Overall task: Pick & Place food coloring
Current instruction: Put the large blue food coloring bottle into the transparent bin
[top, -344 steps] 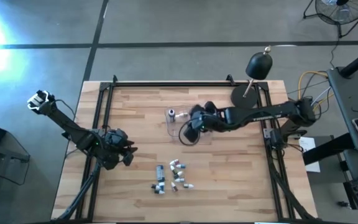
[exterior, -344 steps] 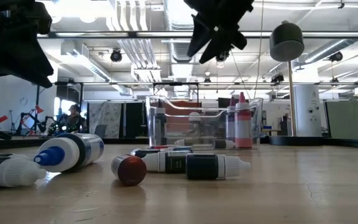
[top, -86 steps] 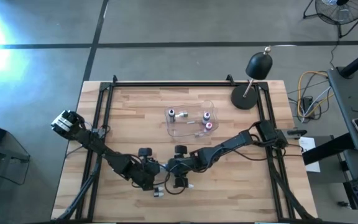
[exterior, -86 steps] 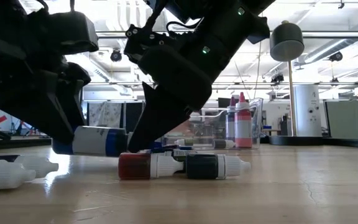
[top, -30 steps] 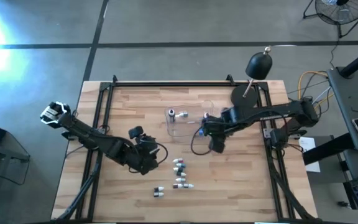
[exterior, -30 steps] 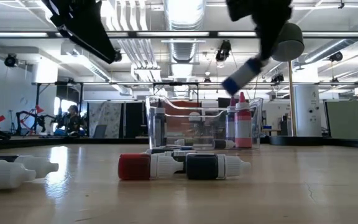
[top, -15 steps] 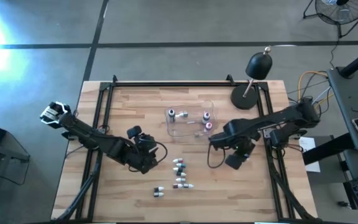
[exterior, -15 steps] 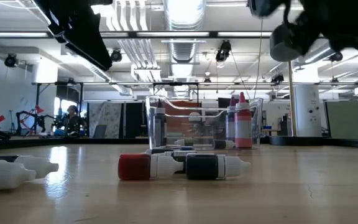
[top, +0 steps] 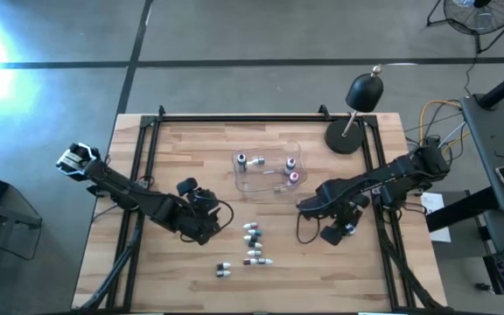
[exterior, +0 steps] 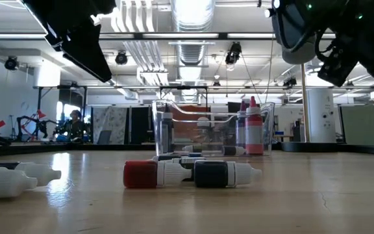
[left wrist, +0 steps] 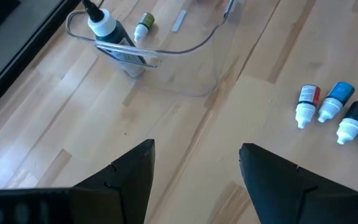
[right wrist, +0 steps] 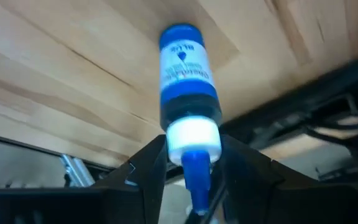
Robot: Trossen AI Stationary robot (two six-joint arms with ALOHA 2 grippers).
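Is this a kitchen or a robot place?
It looks like a robot lab or workshop. Two dark arms work at a framed wooden table, the floor is bare concrete, and the low view shows open ceiling ducts and a big hall behind.

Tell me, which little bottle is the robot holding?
The blue-labelled bottle, pinched at its white cap by the right gripper. The other bottles lie on the table or stand in the tub.

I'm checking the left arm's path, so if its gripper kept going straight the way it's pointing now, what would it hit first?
Probably the clear tub. The left gripper, open and empty, faces its near wall across bare wood. The loose food coloring bottles lie off to one side. Depth is hard to judge.
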